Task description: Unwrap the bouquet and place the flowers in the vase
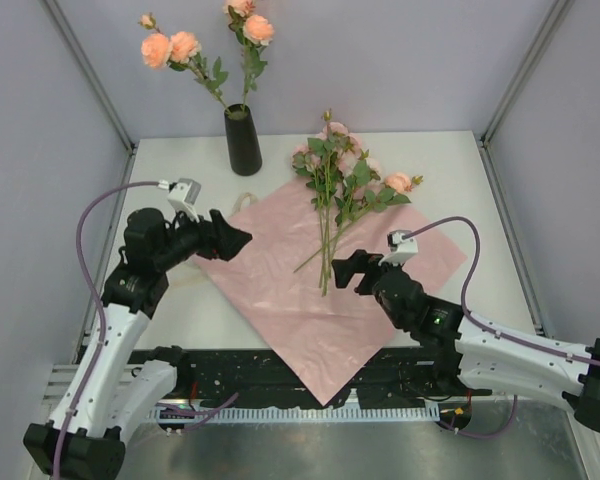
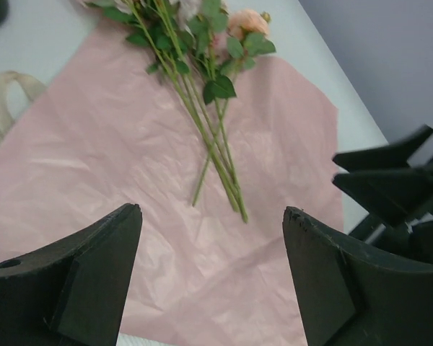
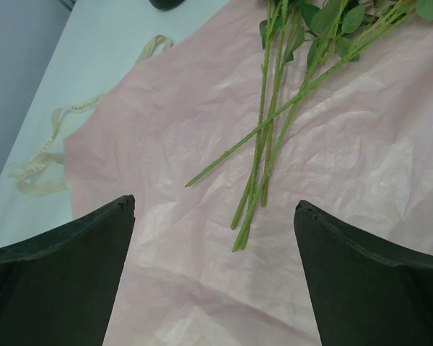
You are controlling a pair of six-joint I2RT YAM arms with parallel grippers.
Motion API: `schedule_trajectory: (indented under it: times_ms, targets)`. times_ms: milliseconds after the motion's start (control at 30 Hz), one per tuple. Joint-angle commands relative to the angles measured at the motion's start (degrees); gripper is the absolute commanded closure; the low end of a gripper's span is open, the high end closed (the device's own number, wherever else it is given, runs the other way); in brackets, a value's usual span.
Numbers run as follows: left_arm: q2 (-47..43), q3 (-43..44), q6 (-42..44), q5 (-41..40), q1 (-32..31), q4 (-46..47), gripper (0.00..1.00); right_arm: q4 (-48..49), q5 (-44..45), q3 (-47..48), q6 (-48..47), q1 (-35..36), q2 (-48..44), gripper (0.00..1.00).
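Over the pink paper (image 1: 280,290), left hand (image 1: 242,238) and right hand (image 1: 338,272) hover empty, jaws apart, flanking the flowers (image 1: 345,185).

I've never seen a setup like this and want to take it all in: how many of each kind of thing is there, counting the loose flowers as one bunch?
grippers: 2 (left gripper, right gripper)
vase: 1
flower stems in the vase: 2
loose flower bunch: 1
pink paper sheet: 1
ribbon: 1
Total: 8
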Motion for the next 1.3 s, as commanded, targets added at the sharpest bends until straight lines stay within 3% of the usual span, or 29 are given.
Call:
schedule_trajectory:
  times_ms: [0, 200, 367, 500, 700, 900, 1067, 1267]
  targets:
    - [-8.2, -9.0, -2.1, 12.0, 0.1, 6.6, 0.17, 4.2, 3.7, 2.8, -2.5, -1.1, 5.3, 0.05]
    - [-13.3, -10.1, 0.1, 7.5, 0.1, 2.8, 0.17, 6.1, -0.8, 6.6, 0.6, -6.8, 14.2, 0.00]
    - [-15.3, -10.8, -1.0, 4.6, 0.2, 2.4, 0.17, 10.5, -4.6, 7.9, 6.4, -14.0, 21.1, 0.29]
    - [-16.0, -11.6, -2.8, 6.4, 0.2, 4.2, 0.16, 16.7, -8.6, 7.5, 9.3, -21.4, 26.5, 0.43]
    - [-16.0, -11.6, -3.5, 7.0, 0.2, 4.4, 0.17, 26.4, -18.8, 6.8, 18.0, -31.3, 35.6, 0.47]
    - [-16.8, -11.6, -3.6, 7.3, 0.1, 4.1, 0.17, 34.2, -24.1, 8.7, 23.8, -34.2, 47.2, 0.52]
    - [-17.1, -11.8, -3.8, 7.4, 0.1, 4.4, 0.17, 47.8, -27.5, 8.3, 30.2, -35.6, 55.2, 0.57]
    - [-17.0, -11.8, -3.8, 7.5, 0.1, 4.4, 0.17, 51.4, -28.8, 10.3, 32.7, -36.1, 61.1, 0.58]
